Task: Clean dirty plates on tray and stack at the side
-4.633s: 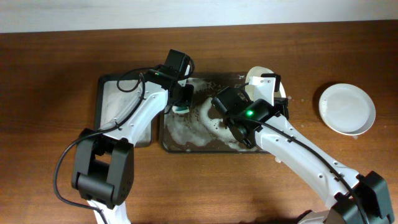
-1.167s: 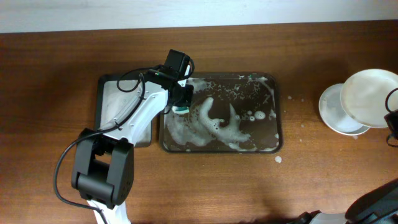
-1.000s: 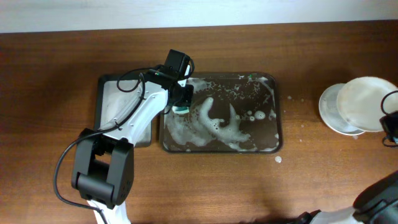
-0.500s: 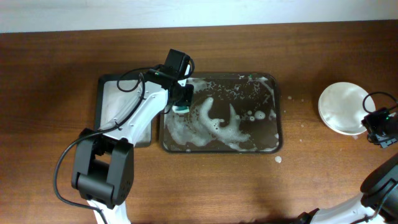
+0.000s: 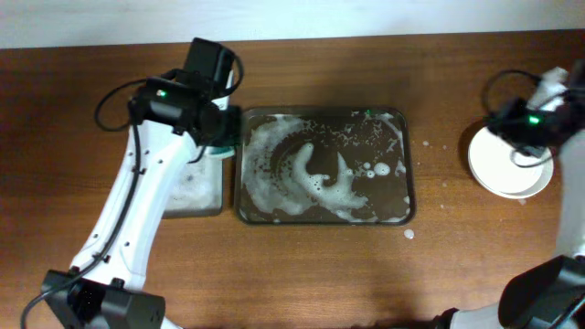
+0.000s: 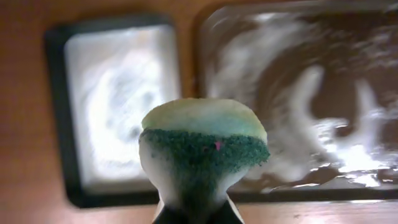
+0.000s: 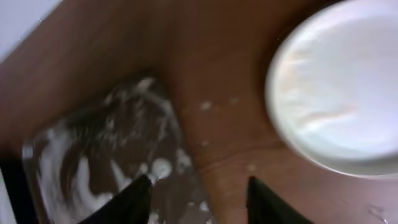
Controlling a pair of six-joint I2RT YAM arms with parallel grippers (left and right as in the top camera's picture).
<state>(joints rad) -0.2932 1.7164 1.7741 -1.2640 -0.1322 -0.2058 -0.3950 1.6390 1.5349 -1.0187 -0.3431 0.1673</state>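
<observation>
The wide dark tray [image 5: 393,212] lies mid-table, streaked with white foam, with no plate on it; it also shows in the left wrist view [image 6: 373,186] and the right wrist view [image 7: 68,143]. White plates [image 5: 498,164] sit stacked on the table at the right, also in the right wrist view [image 7: 339,87]. My right gripper [image 7: 198,186] is open and empty, lifted above the table left of the stack; its arm [image 5: 530,123] partly covers the stack. My left gripper [image 5: 219,137] is shut on a green and white sponge [image 6: 202,146], held between the two trays.
A narrower dark tray [image 5: 183,208] with white foam lies left of the wide tray, also in the left wrist view [image 6: 56,118]. Foam drops [image 5: 409,234] lie on the wooden table near the wide tray's right side.
My right gripper set the plate down on the stack, let go and lifted away. My left gripper lifted the sponge off the wide tray and moved it left towards the narrow tray.
</observation>
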